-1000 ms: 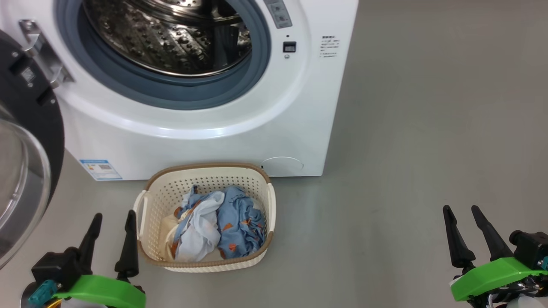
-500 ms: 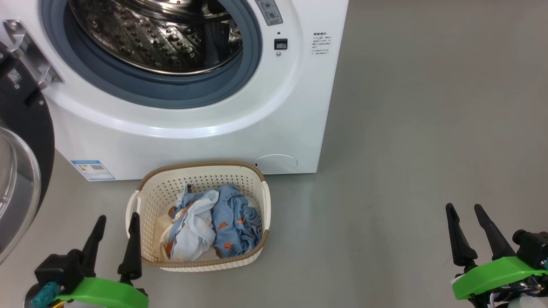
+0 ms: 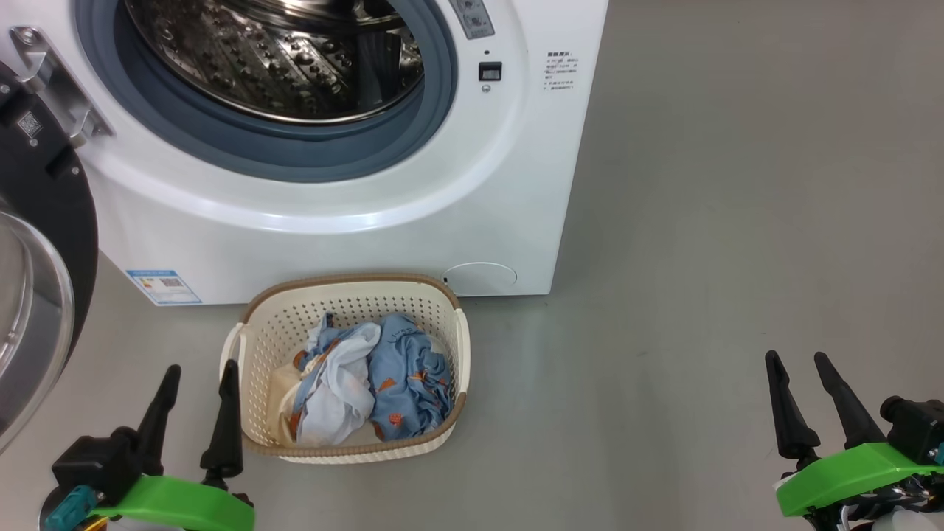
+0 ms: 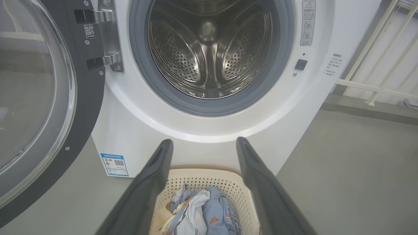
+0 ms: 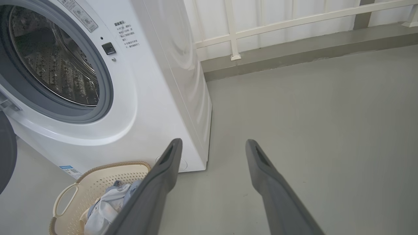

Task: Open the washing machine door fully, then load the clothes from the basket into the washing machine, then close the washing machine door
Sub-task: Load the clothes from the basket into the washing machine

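Blue and cream clothes (image 3: 383, 376) lie heaped in the basket (image 3: 354, 280) on the floor (image 3: 700, 258) before the washing machine (image 3: 332, 243), its door (image 3: 63, 206) standing wide. My left hand (image 3: 202, 367) and right hand (image 3: 795, 356) hang spread, empty. I fear a pinched garment snagging the perforations and lifting the basket.

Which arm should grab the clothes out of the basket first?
Probably the left. The left end effector is open and right beside the basket holding the clothes. The right end effector, also open, is far off to the other side.
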